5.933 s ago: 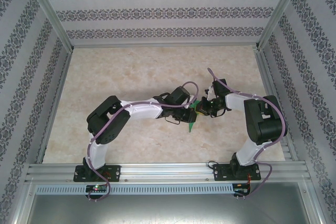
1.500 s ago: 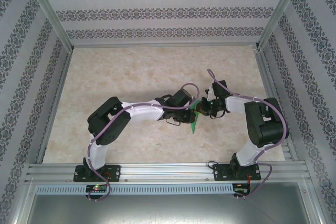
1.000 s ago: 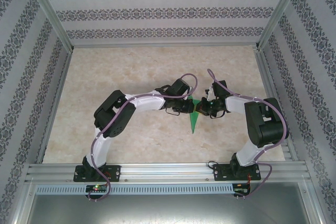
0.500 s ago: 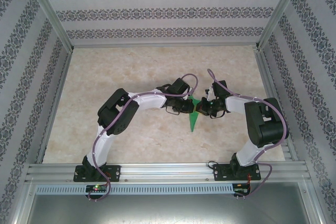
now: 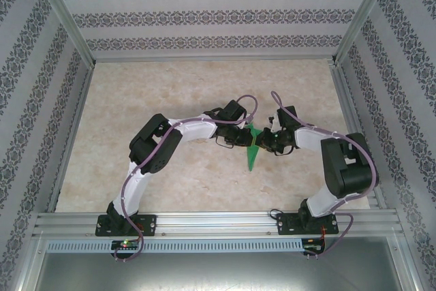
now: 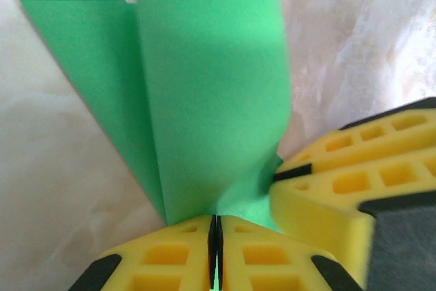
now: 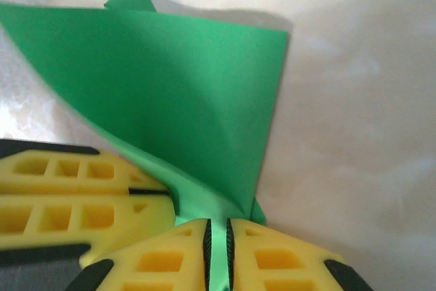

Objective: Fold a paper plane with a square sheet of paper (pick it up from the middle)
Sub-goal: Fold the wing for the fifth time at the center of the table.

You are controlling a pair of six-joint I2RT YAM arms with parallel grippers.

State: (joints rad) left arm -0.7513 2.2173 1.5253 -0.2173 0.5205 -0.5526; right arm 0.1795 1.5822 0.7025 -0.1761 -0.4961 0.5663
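Jaws of left arm (image 5: 191, 127) pinch the paper plane (image 5: 252, 157), jaws of right arm are slightly open over it

bench (image 5: 170, 93): pale beige marble-look top, faint brown veining, matte
back wall (image 5: 211, 11): white wallpaper, horizontal bands of dark floral ornament
side walls (image 5: 27, 100): same banded wallpaper on left and right
frame posts (image 5: 63, 15): bare aluminium profiles running up from the back corners
front rail (image 5: 218, 221): ribbed aluminium extrusion along the near bench edge
slotted strip (image 5: 218, 244): pale grey, just below the rail
bottom panel (image 5: 218, 270): plain grey sheet
light: even, diffuse, only soft faint shadows on the bench
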